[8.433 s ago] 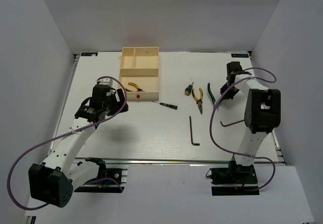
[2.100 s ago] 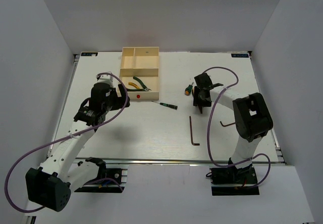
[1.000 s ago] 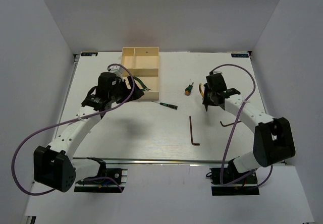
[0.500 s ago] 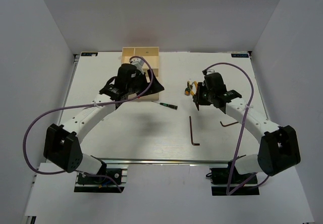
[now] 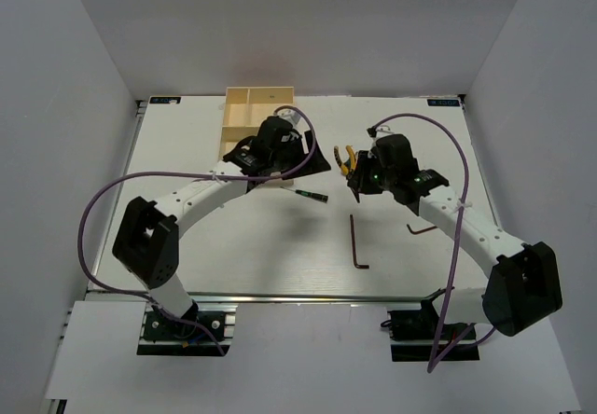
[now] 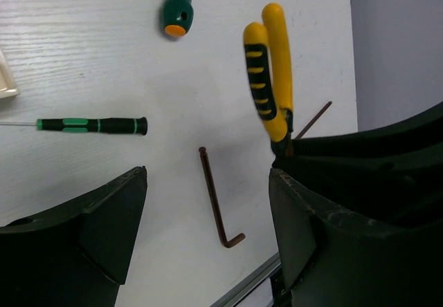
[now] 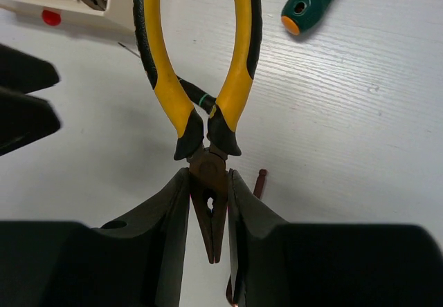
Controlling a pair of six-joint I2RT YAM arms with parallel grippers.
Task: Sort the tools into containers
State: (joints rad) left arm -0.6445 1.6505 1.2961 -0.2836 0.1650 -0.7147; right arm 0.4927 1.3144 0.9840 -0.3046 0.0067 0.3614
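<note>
Yellow-handled pliers (image 7: 205, 156), nose pinched in the right gripper (image 7: 208, 200) jaws, stubby screwdriver (image 7: 313, 3) top right, tray (image 7: 83, 13) corner top left

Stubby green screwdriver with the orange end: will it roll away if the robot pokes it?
The stubby screwdriver looks round and fat and lies on its side on the smooth white table, so a sideways poke could probably roll it. A push along its length would more likely slide it. It looks short and solid, so it shouldn't bend.

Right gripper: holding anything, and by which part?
Yes. The right gripper is shut on the yellow pliers, jaws clamping the metal nose; the handles stick out free. The left gripper is open and empty.
</note>
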